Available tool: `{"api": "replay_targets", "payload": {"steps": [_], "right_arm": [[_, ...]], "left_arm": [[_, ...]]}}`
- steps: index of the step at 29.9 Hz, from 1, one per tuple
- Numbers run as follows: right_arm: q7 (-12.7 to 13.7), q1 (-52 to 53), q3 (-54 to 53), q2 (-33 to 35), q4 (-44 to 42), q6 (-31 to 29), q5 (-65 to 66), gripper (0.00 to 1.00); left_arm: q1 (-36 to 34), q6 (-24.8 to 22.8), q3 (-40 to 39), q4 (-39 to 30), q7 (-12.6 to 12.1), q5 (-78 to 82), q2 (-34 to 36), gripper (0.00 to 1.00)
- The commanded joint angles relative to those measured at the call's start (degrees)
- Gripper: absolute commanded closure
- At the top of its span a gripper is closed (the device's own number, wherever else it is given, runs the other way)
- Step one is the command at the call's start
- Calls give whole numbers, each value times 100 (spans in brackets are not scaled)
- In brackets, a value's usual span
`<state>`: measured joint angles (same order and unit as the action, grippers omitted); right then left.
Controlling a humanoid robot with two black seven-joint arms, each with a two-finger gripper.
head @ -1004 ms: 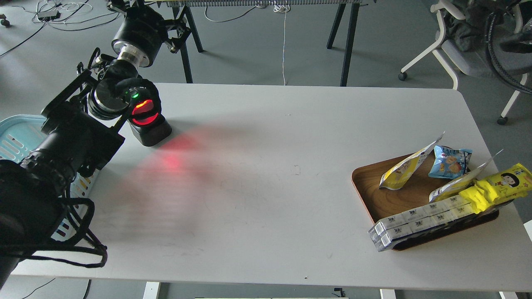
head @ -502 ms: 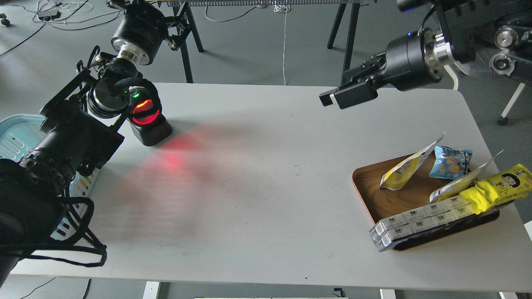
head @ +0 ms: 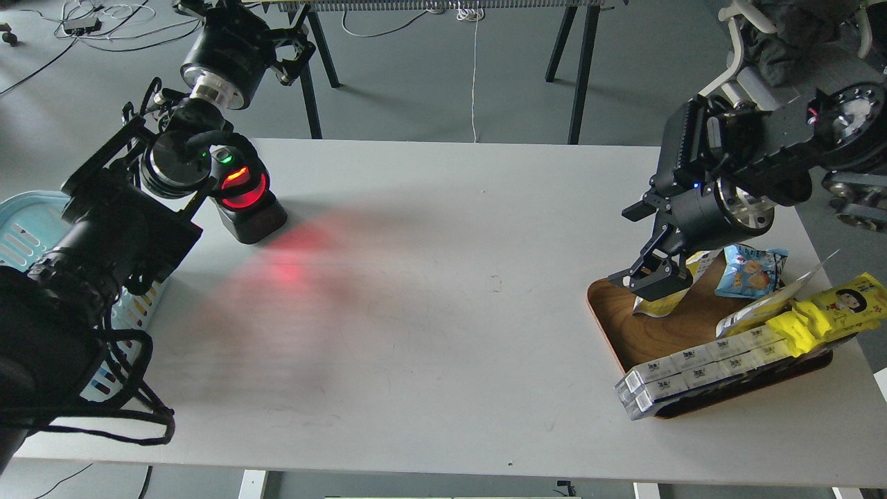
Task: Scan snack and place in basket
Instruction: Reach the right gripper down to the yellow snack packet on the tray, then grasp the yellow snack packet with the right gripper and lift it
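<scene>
Right end effector point(head: 651, 276) over snack point(head: 664, 299) (touching?)

You see the yellow-and-white snack pouch point(head: 660, 302) leaning at the far right; the light blue basket point(head: 28, 232) sits far left.

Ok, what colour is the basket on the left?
Light blue, with slotted lattice sides; the basket shows in the head view, partly hidden behind the left arm.
</scene>
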<state>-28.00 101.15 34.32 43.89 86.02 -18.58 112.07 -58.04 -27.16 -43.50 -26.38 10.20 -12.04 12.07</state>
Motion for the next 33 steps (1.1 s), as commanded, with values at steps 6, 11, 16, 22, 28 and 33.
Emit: {"api": "replay_targets", "payload": {"steps": [6, 11, 16, 22, 28, 33], "right_arm": [[0, -130, 488, 401, -6, 373, 1088, 2], [0, -245, 488, 533, -85, 373, 1221, 3], [0, -490, 409, 463, -506, 382, 1177, 20], [0, -632, 259, 463, -577, 382, 1115, 45], [0, -632, 242, 463, -604, 382, 1115, 78], [0, -649, 145, 401, -735, 382, 1098, 97]], "left_arm": [[-5, 0, -1, 1, -1, -1, -3, 0], [3, 0, 8, 1, -1, -1, -38, 0], [3, 0, 8, 1, -10, -1, -38, 0], [12, 0, 8, 10, -10, -1, -29, 0], [21, 0, 8, 10, -10, -1, -38, 0], [12, 0, 8, 10, -10, -1, -47, 0]]}}
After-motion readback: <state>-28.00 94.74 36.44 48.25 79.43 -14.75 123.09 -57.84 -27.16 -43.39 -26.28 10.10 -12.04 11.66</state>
